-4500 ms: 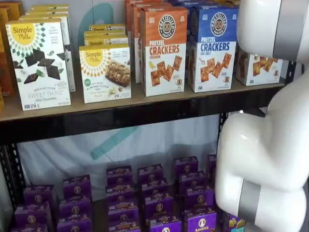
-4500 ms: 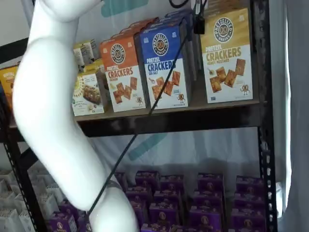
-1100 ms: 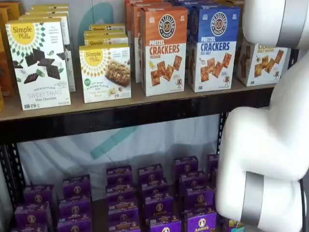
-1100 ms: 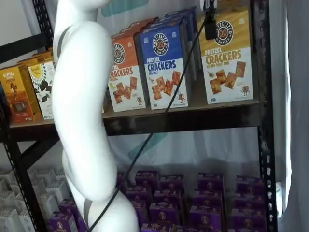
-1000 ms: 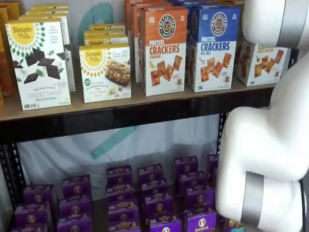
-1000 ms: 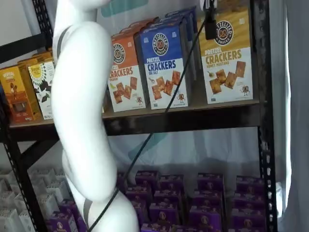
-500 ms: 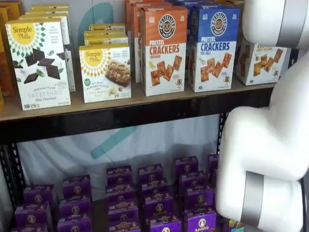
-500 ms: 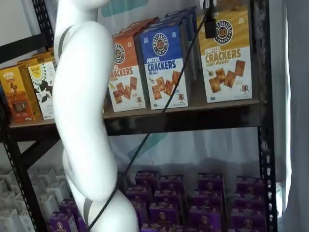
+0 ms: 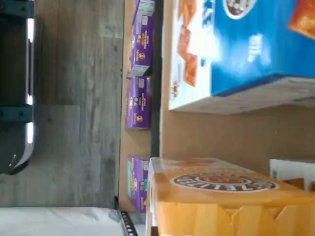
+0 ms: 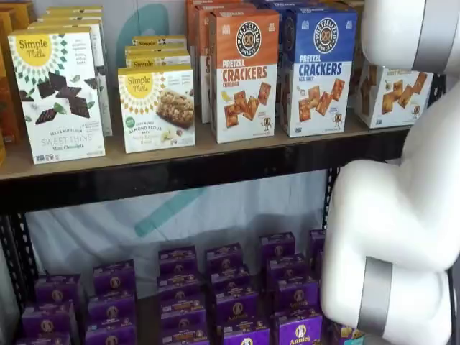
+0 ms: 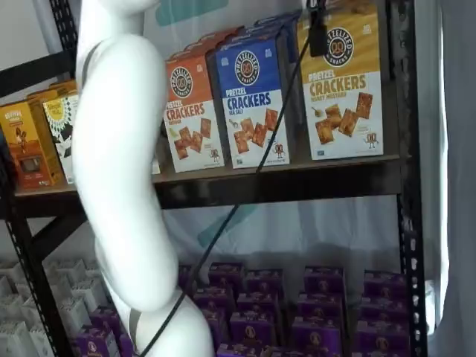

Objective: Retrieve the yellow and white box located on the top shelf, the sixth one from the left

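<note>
We find the yellow and white box (image 11: 341,85) at the right end of the top shelf (image 11: 282,182), tilted a little and seemingly lifted off the board in a shelf view, with the blue-topped carton (image 11: 251,100) just beside it at its nine o'clock. One black finger of the gripper (image 11: 318,31) hangs against the box's upper front near the logo; we cannot tell whether the fingers are closed on the carton or how wide they stand. Our worry is that a grip so high on a tall carton lets it swing or slip free. Drawn out crooked, it could scrape the black upright (image 11: 405,149) at its three o'clock or knock the blue carton over.
</note>
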Controlling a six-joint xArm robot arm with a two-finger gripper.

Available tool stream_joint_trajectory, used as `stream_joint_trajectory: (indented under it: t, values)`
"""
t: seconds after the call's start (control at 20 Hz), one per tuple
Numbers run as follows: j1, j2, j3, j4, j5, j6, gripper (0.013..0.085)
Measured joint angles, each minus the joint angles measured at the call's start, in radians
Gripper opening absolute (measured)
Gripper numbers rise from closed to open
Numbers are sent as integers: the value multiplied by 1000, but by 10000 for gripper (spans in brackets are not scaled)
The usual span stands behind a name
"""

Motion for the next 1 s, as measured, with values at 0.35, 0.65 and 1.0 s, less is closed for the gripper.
stream_joint_trajectory:
  t: [0.35, 0.65, 1.0]
  values:
    - [-25, -111, 82, -4, 56, -20, 570]
    - [-40, -209, 155, -6, 105, -29, 570]
    - [-9, -308, 242, -28, 151, -4, 570]
